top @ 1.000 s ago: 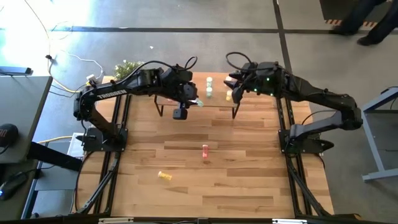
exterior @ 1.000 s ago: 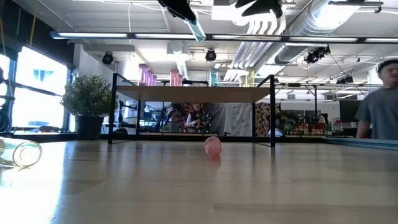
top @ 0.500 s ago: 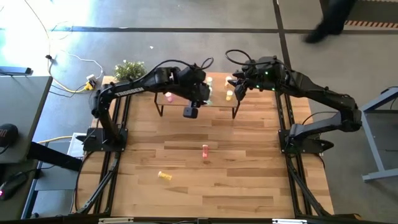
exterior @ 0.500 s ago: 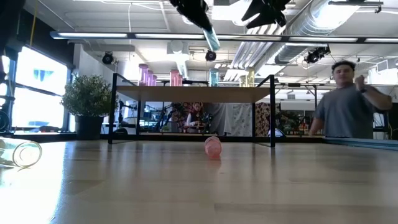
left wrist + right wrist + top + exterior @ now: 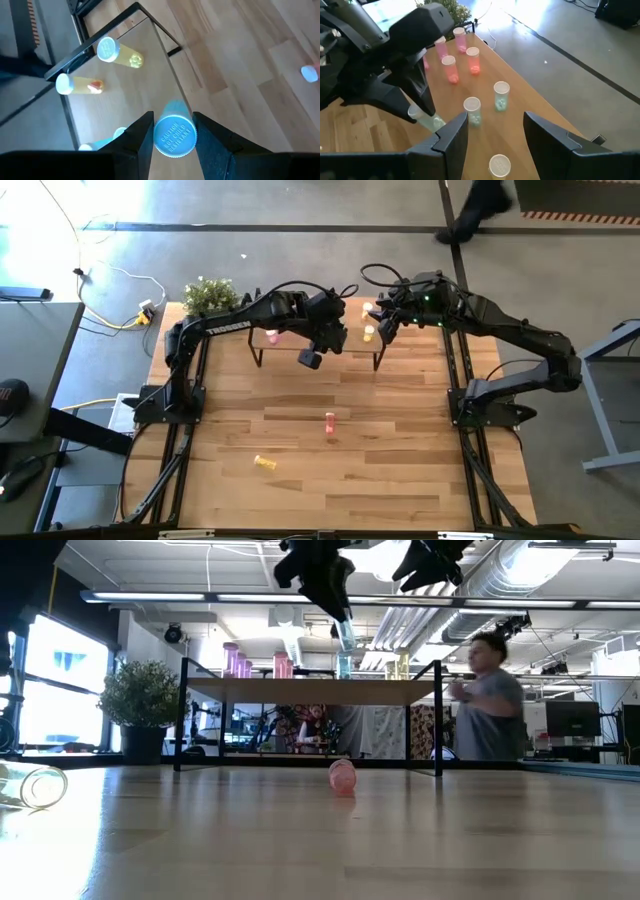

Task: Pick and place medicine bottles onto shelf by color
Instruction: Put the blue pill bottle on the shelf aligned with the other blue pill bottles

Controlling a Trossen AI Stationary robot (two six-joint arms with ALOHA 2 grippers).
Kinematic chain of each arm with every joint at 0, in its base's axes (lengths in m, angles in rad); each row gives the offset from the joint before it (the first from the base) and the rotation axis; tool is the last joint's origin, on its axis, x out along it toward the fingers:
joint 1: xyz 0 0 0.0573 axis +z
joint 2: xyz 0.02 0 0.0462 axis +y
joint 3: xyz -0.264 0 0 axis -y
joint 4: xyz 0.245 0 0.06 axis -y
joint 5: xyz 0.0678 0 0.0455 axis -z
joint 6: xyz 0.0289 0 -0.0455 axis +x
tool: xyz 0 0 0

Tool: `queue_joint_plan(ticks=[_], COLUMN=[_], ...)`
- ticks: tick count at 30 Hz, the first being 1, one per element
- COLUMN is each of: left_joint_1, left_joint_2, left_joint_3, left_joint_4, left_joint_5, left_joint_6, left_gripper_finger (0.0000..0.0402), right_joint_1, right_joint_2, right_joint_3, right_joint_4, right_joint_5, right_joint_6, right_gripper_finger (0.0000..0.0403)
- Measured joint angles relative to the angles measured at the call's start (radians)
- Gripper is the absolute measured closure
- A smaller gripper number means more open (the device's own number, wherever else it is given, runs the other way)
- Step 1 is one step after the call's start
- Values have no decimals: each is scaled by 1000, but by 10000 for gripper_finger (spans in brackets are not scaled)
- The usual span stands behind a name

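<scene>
My left gripper [image 5: 338, 335] hangs over the right part of the shelf [image 5: 285, 346], shut on a pale green bottle [image 5: 174, 134] with a white cap. In the low view this bottle [image 5: 346, 635] hangs above the shelf board [image 5: 300, 691]. Pink bottles [image 5: 451, 67], pale green bottles [image 5: 473, 111] and yellow bottles [image 5: 120, 53] stand upright on the shelf. My right gripper [image 5: 381, 318] is open above the shelf's right end, holding nothing. A pink bottle [image 5: 330, 423] and a yellow bottle [image 5: 264, 463] lie on their sides on the tabletop. My left gripper pinches the pale green bottle between its two fingers [image 5: 141, 136], on the body just below the cap [image 5: 174, 136]. The fingers come from above, slanting down. The bottle is lifted clear of the shelf and hangs tilted below the fingers, bottom end lowest [image 5: 348, 644].
A potted plant [image 5: 208, 292] stands at the table's far left corner, and the yellow bottle [image 5: 40, 786] lies on its side in the table's near left part. A person [image 5: 487, 698] walks in the room behind the table. Open wood lies between the shelf and the near edge.
My left gripper has carried the pale green bottle toward the table's right, along the shelf, and has come down closer to the board. The bottle stays shut in its fingers. A person has walked across the room behind the table.
</scene>
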Motion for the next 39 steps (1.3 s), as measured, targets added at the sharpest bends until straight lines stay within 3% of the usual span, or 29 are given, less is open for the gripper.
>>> queue_joint_plan(ticks=[39], left_joint_1=[35], left_joint_2=[79], left_joint_3=[2], left_joint_4=[-38], left_joint_5=[-6], left_joint_6=[36], left_gripper_finger=[287], right_joint_1=[0], right_joint_2=[1], right_joint_3=[0], right_joint_4=[-16], right_joint_5=[6], right_joint_6=[7], right_gripper_finger=[221])
